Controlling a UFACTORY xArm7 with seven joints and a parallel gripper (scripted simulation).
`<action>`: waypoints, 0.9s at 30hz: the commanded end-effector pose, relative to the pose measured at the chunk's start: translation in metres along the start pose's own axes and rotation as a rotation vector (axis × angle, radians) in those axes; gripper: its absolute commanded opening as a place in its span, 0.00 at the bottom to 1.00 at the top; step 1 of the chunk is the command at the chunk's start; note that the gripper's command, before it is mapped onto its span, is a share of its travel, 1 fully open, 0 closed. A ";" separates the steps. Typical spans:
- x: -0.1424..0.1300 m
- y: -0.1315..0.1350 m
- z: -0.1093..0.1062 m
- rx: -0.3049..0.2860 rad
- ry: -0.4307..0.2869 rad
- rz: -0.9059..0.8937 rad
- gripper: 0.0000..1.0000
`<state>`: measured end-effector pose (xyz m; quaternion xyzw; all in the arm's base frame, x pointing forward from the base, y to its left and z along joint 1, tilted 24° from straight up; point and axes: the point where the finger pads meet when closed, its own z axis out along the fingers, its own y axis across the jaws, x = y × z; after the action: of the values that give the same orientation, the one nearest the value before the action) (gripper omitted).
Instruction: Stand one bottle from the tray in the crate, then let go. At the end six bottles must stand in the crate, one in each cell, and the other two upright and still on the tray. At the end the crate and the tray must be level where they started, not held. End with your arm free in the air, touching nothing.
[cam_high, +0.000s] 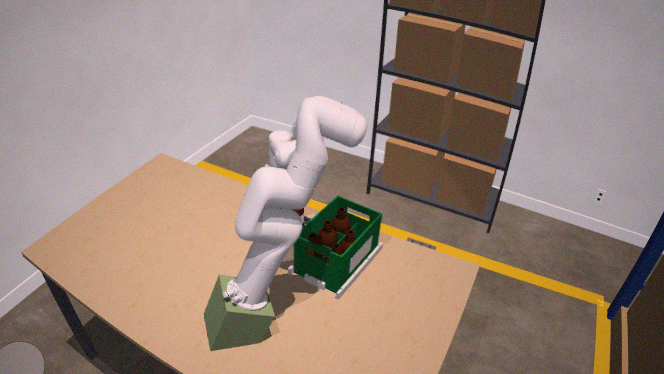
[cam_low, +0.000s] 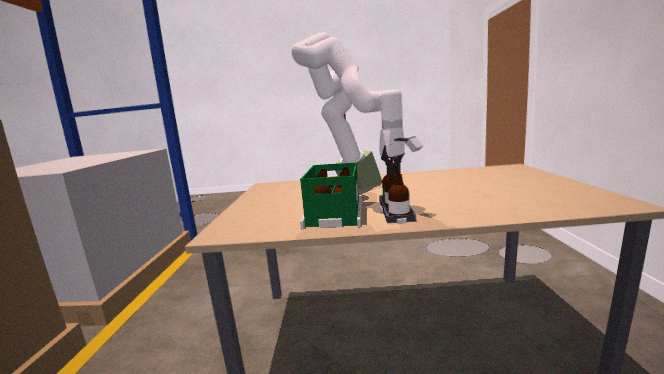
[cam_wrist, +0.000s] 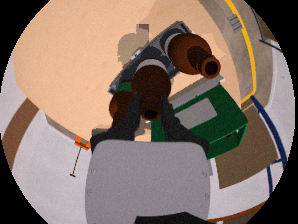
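Exterior: pincer (cam_low: 393, 169) grips 1 upright bottle (cam_low: 392, 181) (neck up)

A tall dark shelf rack (cam_high: 376, 125) is standing against the wall beyond the bench's (cam_high: 140, 235) far edge, holding brown cardboard boxes (cam_high: 427, 47) on each level. A yellow floor line (cam_high: 500, 267) is running along that edge. Past the bench's left end, a blue steel frame (cam_low: 167, 115) is rising beside a large grey block (cam_low: 95, 215).
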<state>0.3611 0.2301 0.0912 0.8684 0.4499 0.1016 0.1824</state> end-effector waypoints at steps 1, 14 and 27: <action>0.002 0.000 -0.005 0.000 0.004 0.000 0.00; 0.003 0.000 -0.019 0.000 0.004 0.000 0.00; 0.004 0.000 -0.031 0.000 0.004 0.000 0.00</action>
<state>0.3535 0.2382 0.1152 0.8684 0.4499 0.1015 0.1824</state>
